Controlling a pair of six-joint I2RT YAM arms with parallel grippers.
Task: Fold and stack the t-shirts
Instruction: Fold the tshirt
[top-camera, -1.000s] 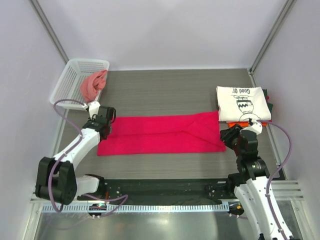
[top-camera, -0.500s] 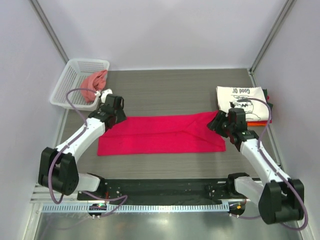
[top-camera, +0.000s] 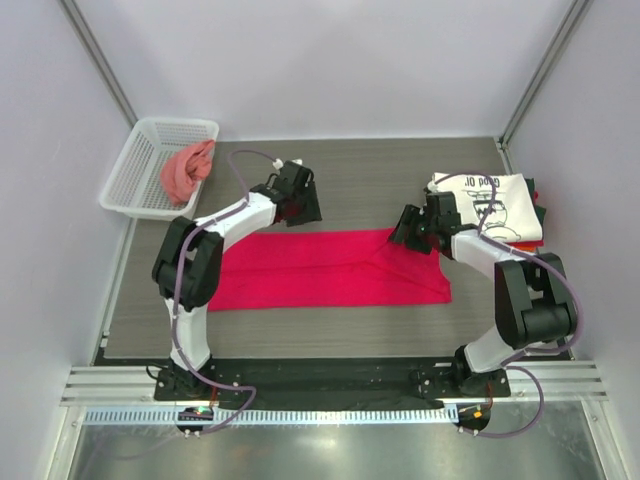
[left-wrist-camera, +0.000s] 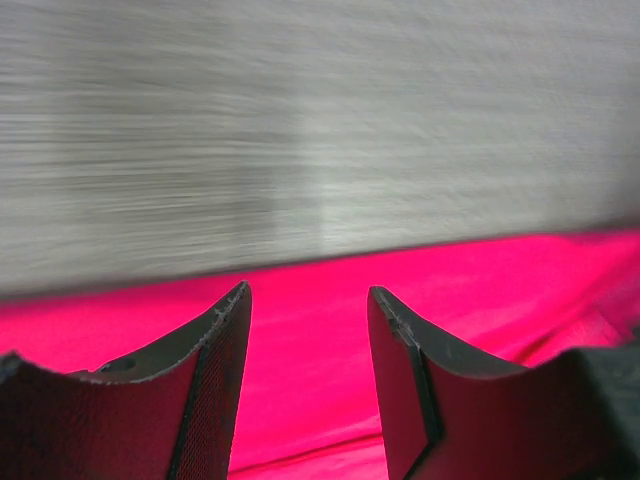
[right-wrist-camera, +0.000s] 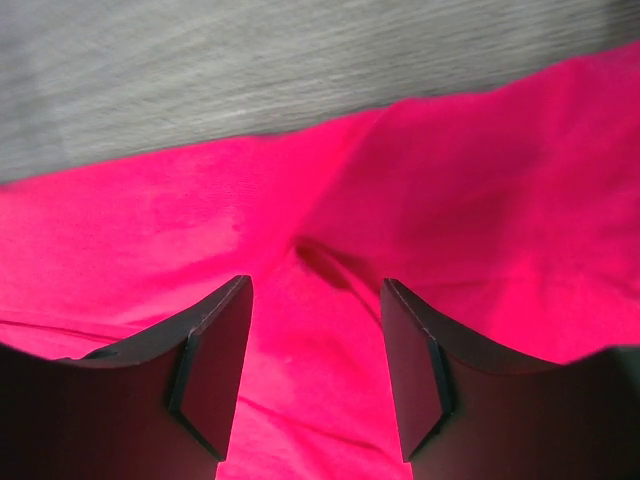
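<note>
1. The red shirt lies flat in a long band across the middle of the surface. Its right end is just beside the folded stack topped by the white shirt.
2. The left jaws and right jaws both stand parted and empty, each near the band's far edge.
3. The cloth looks light and limp, and likely to sag. I would pinch the far edge towards both ends, catching every layer.
</note>
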